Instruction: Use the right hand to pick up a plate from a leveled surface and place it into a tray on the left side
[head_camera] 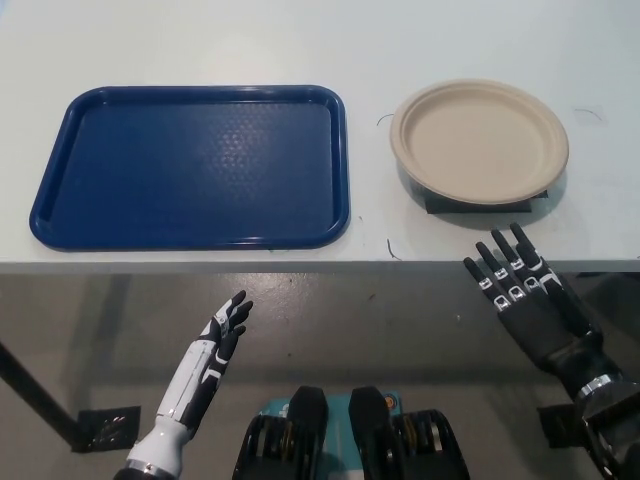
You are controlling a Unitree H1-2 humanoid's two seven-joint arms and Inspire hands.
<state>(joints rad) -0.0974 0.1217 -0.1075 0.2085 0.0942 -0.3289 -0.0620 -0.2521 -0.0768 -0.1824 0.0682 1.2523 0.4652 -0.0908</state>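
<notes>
Here, the beige plate (pixel 479 142) lies at about 1 o'clock in the head view, on the pale table (pixel 300 45), resting on a thin dark pad (pixel 445 205) whose edge shows beneath its near rim. The plate looks level and holds nothing.

The blue tray (pixel 190 235) lies at about 10 o'clock on the same table, well apart from the plate, with a strip of bare tabletop between them. Its long side runs from 9 o'clock to 3 o'clock, and its floor carries nothing.

The black right hand (pixel 528 300) comes in from about 4 o'clock, released, its fingers (pixel 500 272) spread apart and pointing up toward 11 o'clock. The fingertips reach just over the near edge of the table, near the dark pad but apart from it and from the plate. It grasps nothing.

The white left hand (pixel 218 345) rests at about 7 o'clock, below the table's front edge and below the tray. It too is released, fingers loosely apart and angled up toward 1 o'clock, holding nothing.

A few small dark marks show on the tabletop around the plate.
</notes>
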